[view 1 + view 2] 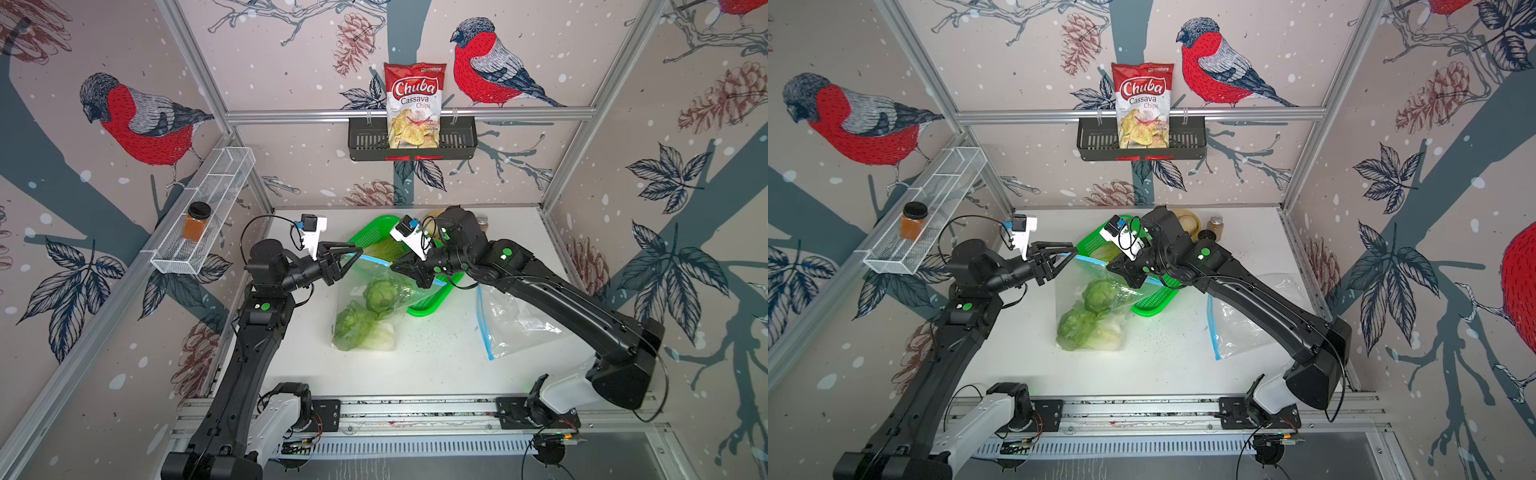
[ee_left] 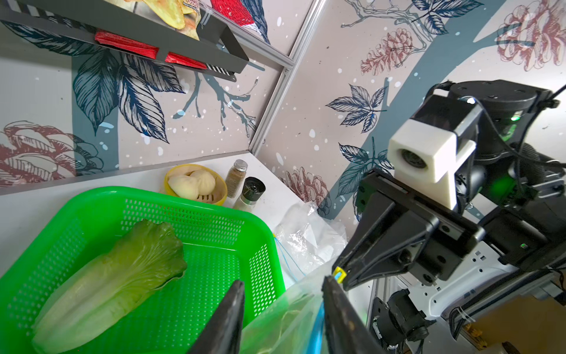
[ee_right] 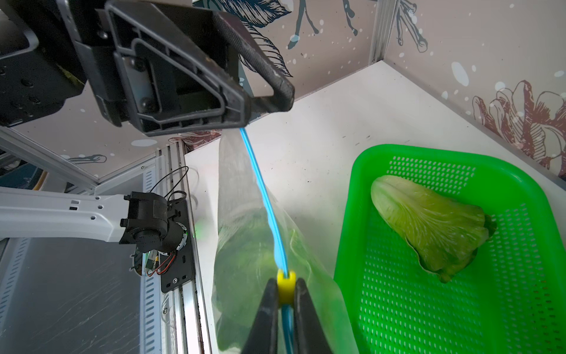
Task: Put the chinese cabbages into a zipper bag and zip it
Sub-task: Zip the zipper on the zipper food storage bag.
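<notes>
Your right end effector (image 3: pixel 284 283) is clamped on the yellow slider (image 3: pixel 286 275). The left end effector (image 2: pixel 284 281) has its jaws apart around the zipper bag (image 1: pixel 357 286)'s other corner, so the bag may just drag along. Two chinese cabbages (image 1: pixel 380 293) are bagged, but the third cabbage (image 3: pixel 428 226) sits in the green basket (image 3: pixel 352 245). Zip now and it's left out.

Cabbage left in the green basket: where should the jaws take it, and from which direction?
Grip the cabbage across its firm white ribbed base, coming straight down from above. It lies flat on the floor of the green basket, whose walls block a sideways approach, and its crinkly leafy top would likely crush or tear.
</notes>
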Robot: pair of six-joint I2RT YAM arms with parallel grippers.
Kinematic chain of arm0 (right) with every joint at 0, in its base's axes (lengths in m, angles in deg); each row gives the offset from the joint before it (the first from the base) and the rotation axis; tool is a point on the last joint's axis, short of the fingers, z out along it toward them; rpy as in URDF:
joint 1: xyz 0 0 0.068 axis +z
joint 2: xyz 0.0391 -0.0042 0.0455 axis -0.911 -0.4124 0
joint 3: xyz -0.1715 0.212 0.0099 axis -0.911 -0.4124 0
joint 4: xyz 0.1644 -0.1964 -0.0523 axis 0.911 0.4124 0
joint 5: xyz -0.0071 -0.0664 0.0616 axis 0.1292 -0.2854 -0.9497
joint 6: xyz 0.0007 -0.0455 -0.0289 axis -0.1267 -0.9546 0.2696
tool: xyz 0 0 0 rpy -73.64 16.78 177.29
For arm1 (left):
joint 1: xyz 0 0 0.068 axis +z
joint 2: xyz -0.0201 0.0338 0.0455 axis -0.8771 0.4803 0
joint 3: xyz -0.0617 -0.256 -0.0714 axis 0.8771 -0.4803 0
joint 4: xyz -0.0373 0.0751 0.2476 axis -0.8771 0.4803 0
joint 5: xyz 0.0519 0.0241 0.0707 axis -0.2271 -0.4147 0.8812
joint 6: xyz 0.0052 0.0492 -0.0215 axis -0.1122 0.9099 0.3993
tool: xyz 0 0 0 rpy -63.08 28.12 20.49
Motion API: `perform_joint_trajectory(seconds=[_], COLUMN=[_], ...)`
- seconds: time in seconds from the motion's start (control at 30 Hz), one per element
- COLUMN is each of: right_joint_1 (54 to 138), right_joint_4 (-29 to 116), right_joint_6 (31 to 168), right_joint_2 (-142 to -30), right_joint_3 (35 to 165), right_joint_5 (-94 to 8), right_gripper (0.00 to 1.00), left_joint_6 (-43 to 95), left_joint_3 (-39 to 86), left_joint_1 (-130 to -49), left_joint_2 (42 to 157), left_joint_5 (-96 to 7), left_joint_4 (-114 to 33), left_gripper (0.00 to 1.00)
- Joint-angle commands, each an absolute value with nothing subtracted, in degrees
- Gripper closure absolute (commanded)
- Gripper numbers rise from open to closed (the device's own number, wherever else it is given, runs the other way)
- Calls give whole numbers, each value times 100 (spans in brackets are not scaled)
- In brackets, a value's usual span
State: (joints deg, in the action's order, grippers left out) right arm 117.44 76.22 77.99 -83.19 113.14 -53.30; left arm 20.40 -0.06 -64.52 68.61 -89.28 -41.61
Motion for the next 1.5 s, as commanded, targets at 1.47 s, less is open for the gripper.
perform_joint_trajectory(seconds=[1.47], right_joint_1=[11724], right_joint_4=[7467], right_joint_6=[7791], right_joint_2=[-8372], right_joint_3=[11349], right_joint_5=[-5275], right_gripper=[97], left_joint_6=[2018], left_joint_3=[-302], left_joint_1=[-6497], left_joint_2=[6761], left_joint_5=[-9175], left_joint_4=[-4653], left_gripper=[94])
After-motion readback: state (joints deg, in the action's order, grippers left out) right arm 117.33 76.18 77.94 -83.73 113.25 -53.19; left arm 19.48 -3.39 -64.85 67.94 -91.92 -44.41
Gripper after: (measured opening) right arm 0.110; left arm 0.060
